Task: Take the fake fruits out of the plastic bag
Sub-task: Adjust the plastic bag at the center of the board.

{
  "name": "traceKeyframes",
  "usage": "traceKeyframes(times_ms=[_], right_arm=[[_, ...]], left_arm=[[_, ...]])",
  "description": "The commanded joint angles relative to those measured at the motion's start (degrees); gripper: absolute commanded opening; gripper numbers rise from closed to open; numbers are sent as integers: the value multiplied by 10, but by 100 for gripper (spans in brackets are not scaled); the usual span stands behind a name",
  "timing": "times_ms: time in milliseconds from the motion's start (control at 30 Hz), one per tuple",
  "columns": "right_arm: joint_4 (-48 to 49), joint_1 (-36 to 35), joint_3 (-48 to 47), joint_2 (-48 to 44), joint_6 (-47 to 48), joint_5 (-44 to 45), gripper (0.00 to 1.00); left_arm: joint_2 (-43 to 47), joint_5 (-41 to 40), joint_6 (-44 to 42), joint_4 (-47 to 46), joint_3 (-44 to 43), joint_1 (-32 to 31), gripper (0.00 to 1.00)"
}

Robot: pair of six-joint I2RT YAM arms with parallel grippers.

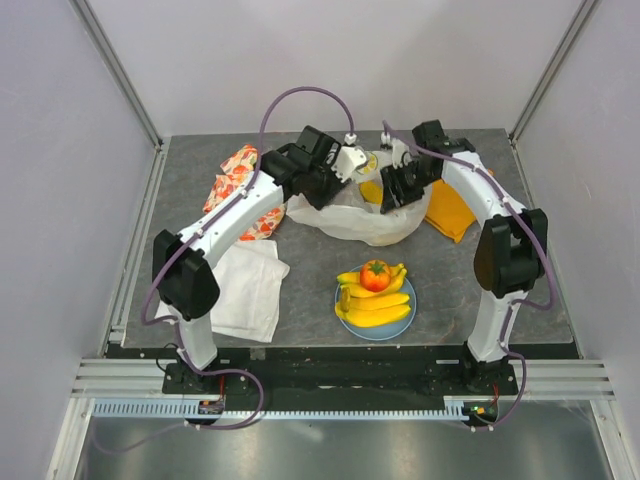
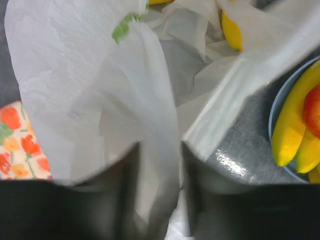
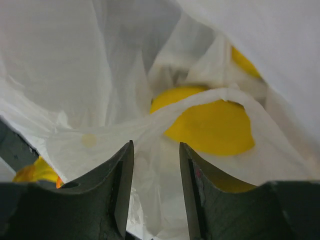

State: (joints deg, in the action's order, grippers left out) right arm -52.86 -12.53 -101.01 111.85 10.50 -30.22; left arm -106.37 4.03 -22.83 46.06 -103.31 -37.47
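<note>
The white plastic bag (image 1: 350,222) lies crumpled at the middle back of the table. My left gripper (image 1: 345,165) is closing on a bunched fold of its rim; the film fills the gap between the fingers in the left wrist view (image 2: 161,150). My right gripper (image 1: 392,195) is open at the bag's right side, jaws astride loose film (image 3: 156,147). A yellow fruit (image 3: 215,125) lies in the bag just beyond them. Yellow bananas (image 1: 378,312) and a red-orange fruit (image 1: 375,275) sit on the light-blue plate (image 1: 400,330).
An orange floral cloth (image 1: 232,175) lies at the back left, under my left arm. A flat white cloth (image 1: 245,285) lies at the front left. A yellow-orange cloth (image 1: 452,210) lies right of the bag. The plate's rim (image 2: 274,107) shows in the left wrist view.
</note>
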Motion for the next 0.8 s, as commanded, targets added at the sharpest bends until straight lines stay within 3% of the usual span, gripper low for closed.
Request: traceKeyframes(times_ms=[0, 233, 300, 500, 633, 767], right_arm=[[-82, -25, 84, -77, 55, 36, 48], [-93, -47, 184, -153, 121, 94, 47], [-92, -47, 173, -154, 125, 90, 47], [-74, -56, 4, -100, 158, 60, 59], [-92, -59, -116, -17, 197, 60, 61], [-121, -59, -168, 56, 244, 90, 59]], left_arm=[[36, 11, 40, -2, -8, 42, 2], [78, 91, 109, -8, 19, 71, 2], [83, 122, 123, -11, 33, 72, 2], [83, 159, 147, -13, 36, 71, 2], [82, 163, 151, -19, 32, 72, 2], [85, 177, 151, -19, 29, 73, 2]])
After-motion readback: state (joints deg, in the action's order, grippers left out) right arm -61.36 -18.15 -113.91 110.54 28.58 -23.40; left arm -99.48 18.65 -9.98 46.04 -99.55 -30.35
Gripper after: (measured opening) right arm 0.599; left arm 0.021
